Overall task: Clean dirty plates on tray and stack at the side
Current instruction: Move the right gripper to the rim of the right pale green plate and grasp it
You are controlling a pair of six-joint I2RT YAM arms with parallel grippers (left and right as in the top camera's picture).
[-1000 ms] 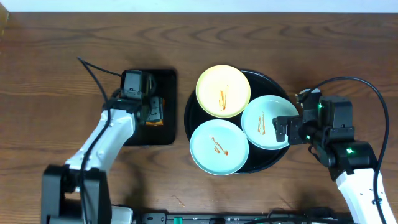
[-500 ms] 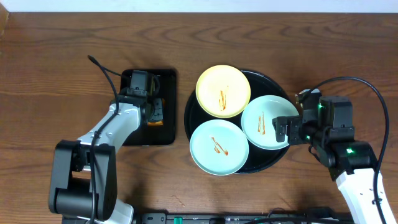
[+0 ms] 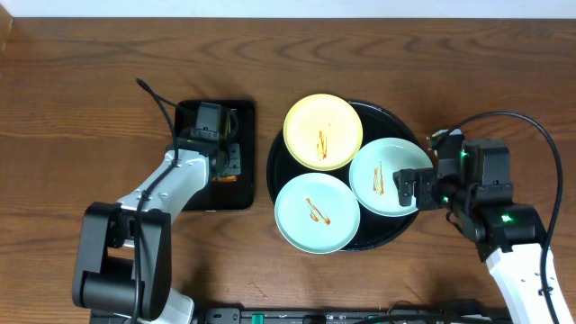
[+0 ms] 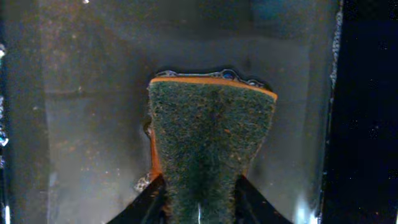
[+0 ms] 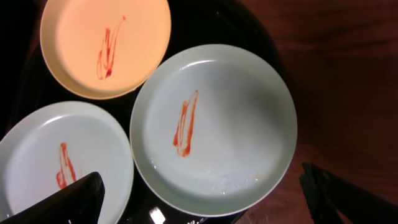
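Three dirty plates lie on the round black tray [image 3: 379,113]: a pale yellow plate [image 3: 323,131] at the back, a mint plate [image 3: 387,176] on the right and another mint plate [image 3: 317,212] in front. Each has an orange-brown sauce streak. My left gripper [image 3: 225,162] is over the small rectangular tray [image 3: 243,117]. In the left wrist view its jaws pinch a green-topped orange sponge [image 4: 211,137] from both sides. My right gripper [image 5: 200,186] is open, its fingers [image 5: 81,199] hovering well above the right side of the right mint plate [image 5: 217,124].
The rectangular tray's floor [image 4: 93,124] looks wet, with foam at the sponge's edges. Bare wooden table [image 3: 90,90] surrounds both trays. The right arm's cable [image 3: 504,115] loops over the table at the right.
My left gripper's jaws have closed in onto the sponge, and the left arm has shifted slightly. The right arm and the plates have not moved.
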